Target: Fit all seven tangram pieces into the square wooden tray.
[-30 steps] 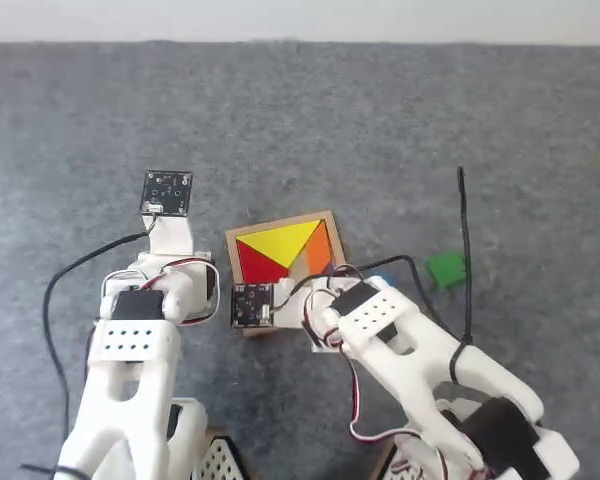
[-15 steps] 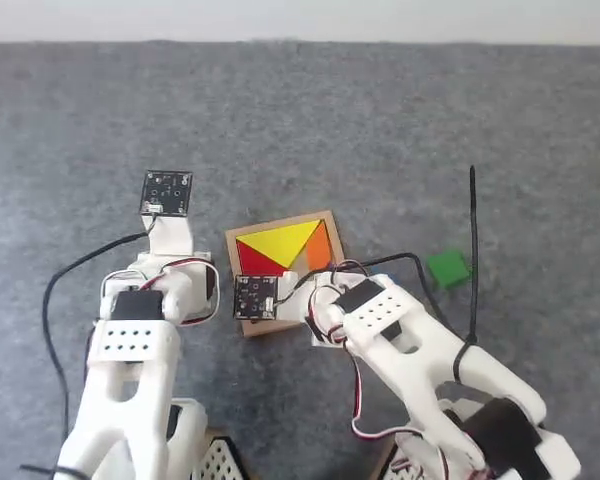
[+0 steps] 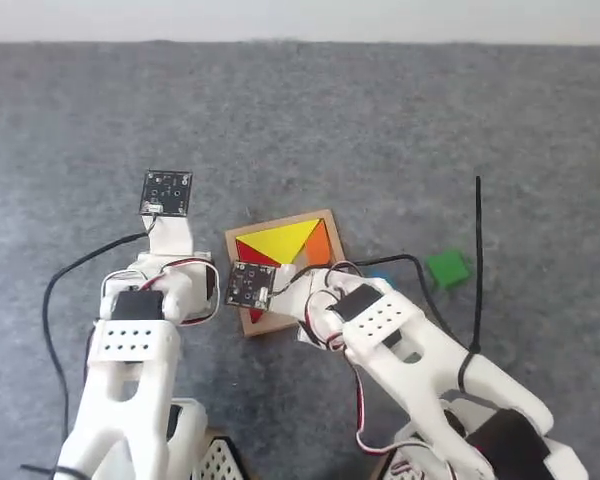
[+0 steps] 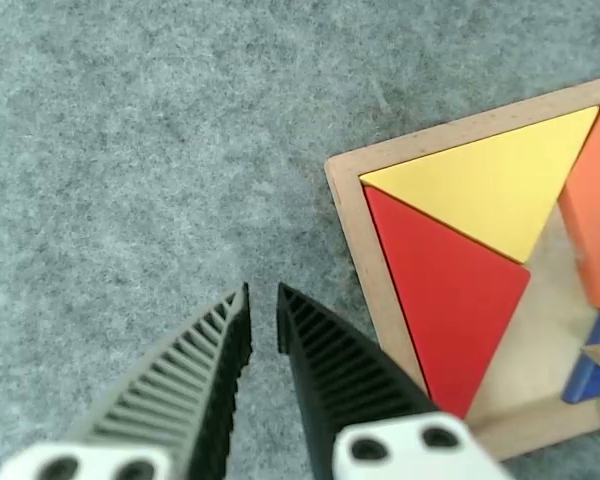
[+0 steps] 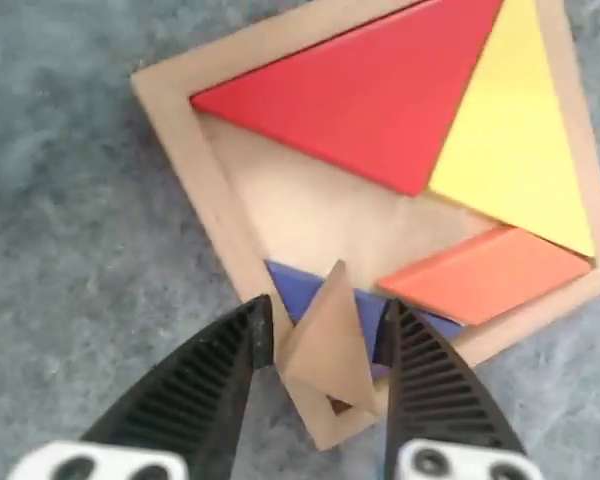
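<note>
**High view.** The square wooden tray (image 3: 278, 224) sits mid-desk (image 3: 380, 120), btwn the two arms. Inside it: yellow triangle (image 3: 280, 240) along the far edge, red triangle (image 3: 252, 254) on the left, orange piece (image 3: 322, 245) on the right. The right arm's wrist hangs over the tray's near part and covers it. A green piece (image 3: 446, 268) lies on the desk, well apart from the tray, to the right. A light-blue bit (image 3: 382, 272) peeks out beside the right arm; prob. another pc., too hidden to be sure. The left arm stands beside the tray.

**Left wrist view.** The left hand (image 4: 263, 292) hovers over bare desk near the tray's rim. Its fingers are almost pressed together, w/ only a thin slit and nothing in it. This reads as an idle pose, prob. kept aside so the right arm has room. Red & yellow triangles meet edge to edge w/o a gap.

**Right wrist view.** The right hand (image 5: 325, 316) pinches a tan triangle (image 5: 325, 350), held tilted over the tray's near corner w/ one point toward the middle. Whether it touches the tray: cannot tell. Beneath it a blue piece (image 5: 292, 284) lies along the rim, next to the orange piece. The bare floor btwn red triangle & blue piece is the open slot. Judged step: seating the tan triangle, which prob. needs laying flat first. Four pcs. are in, one is held, and the green piece at least remains.
</note>
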You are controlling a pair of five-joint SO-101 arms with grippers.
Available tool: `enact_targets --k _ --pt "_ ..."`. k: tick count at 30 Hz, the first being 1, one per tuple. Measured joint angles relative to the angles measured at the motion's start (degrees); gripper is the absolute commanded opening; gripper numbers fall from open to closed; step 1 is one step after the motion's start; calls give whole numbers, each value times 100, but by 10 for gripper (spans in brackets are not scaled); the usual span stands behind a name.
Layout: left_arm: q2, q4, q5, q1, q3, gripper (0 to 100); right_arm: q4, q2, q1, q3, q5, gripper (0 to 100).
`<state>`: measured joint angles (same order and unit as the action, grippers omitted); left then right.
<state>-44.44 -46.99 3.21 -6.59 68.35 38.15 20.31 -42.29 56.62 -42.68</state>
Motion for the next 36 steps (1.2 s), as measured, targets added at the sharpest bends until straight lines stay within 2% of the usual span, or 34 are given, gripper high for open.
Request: enact_targets --k 9,14,17,23,30,36 --pt "0 0 0 0 0 47 360 949 -18 782 -624 175" --pt "0 0 0 0 0 47 360 1029 -9 844 -844 288" --pt "0 0 0 0 0 47 211 967 -9 844 -862 322" --pt "0 0 0 0 0 47 281 976 -9 835 -862 322" --pt "0 0 0 0 0 47 1336 1881 -141 730 -1011 322" --pt "0 0 0 0 0 47 1046 2435 -229 1697 -1257 321"
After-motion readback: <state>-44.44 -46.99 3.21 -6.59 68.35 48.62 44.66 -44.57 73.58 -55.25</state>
